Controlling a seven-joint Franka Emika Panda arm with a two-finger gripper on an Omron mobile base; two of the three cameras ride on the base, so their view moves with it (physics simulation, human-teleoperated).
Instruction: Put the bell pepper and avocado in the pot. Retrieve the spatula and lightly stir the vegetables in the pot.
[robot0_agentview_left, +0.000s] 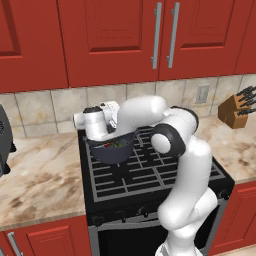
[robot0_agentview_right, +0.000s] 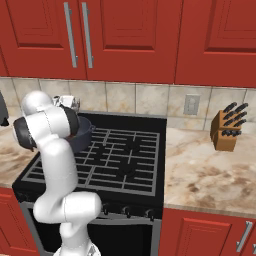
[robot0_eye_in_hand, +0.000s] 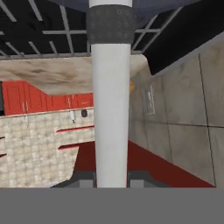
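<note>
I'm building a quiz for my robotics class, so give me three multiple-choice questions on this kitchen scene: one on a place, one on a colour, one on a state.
1. Where is the pot?
A. on the floor
B. on the stove
C. in a sink

2. What colour are the cabinets?
A. white
B. green
C. red

3. How is the gripper?
A. shut on the spatula
B. open, empty
C. shut on a knife

Answers:
1 B, it sits on the black grate at the rear left.
2 C, every door is red.
3 A, the hand view shows the white handle clamped between the finger tips.
</note>
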